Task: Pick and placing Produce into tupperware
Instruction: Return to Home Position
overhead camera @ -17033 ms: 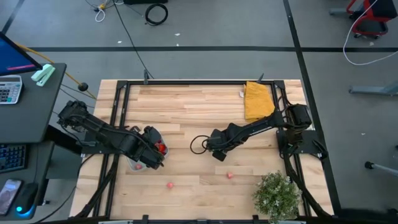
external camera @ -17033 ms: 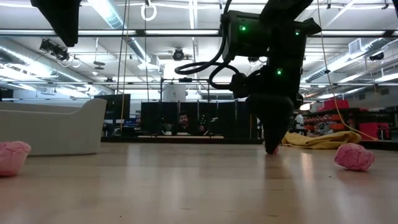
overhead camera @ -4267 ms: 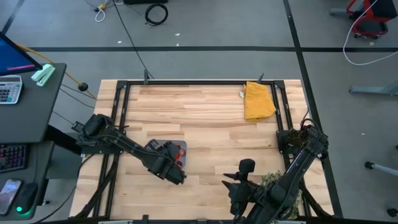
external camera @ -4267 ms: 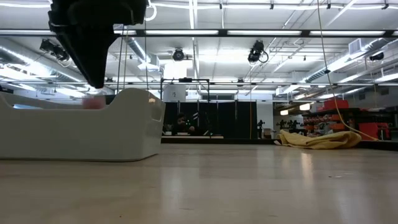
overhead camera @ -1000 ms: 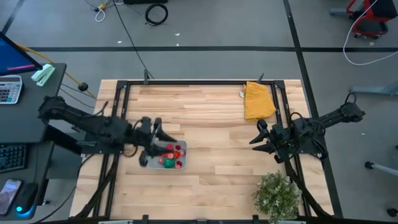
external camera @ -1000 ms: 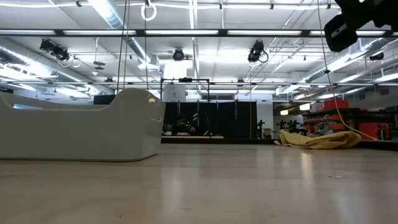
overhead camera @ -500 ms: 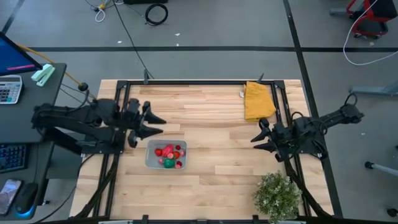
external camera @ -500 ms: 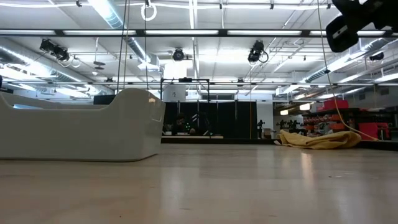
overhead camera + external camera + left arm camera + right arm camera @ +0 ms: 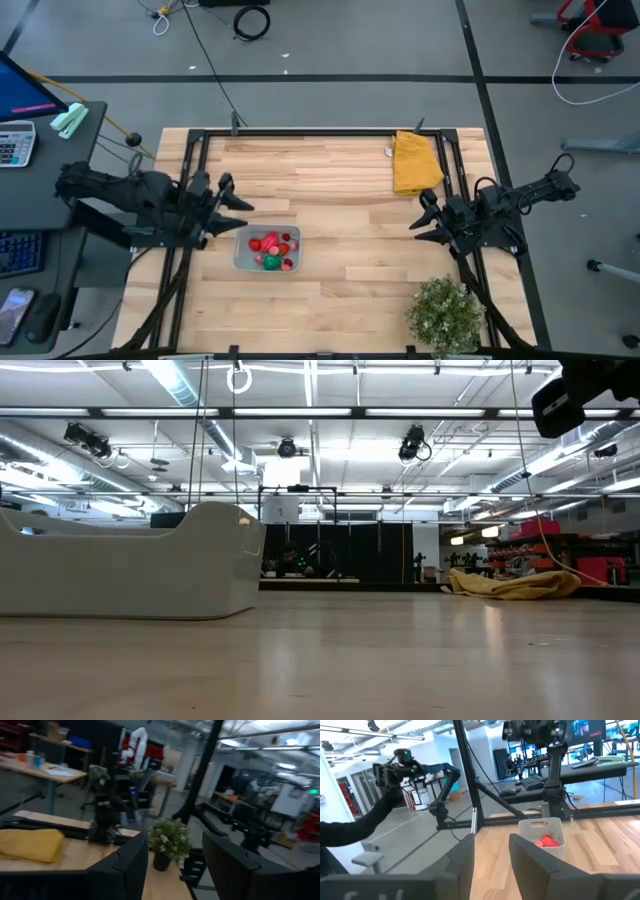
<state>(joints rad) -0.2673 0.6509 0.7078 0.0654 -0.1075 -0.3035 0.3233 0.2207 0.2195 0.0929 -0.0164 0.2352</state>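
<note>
Tupperware [image 9: 242, 263] placed on table [image 9: 340, 200], left of centre; produce [image 9: 271, 247] contained inside, red pieces and one green. Left gripper [image 9: 236, 208] positioned just beside tupperware, jaws spread apart. Right gripper [image 9: 418, 218] positioned at right edge, jaws spread apart.

robotics lab, ceiling strip lights [image 9: 300, 412], workbenches [image 9: 45, 770]

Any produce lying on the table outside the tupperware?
No: in the high view all the produce sits inside the tupperware, and none shows on the bare table.
</note>
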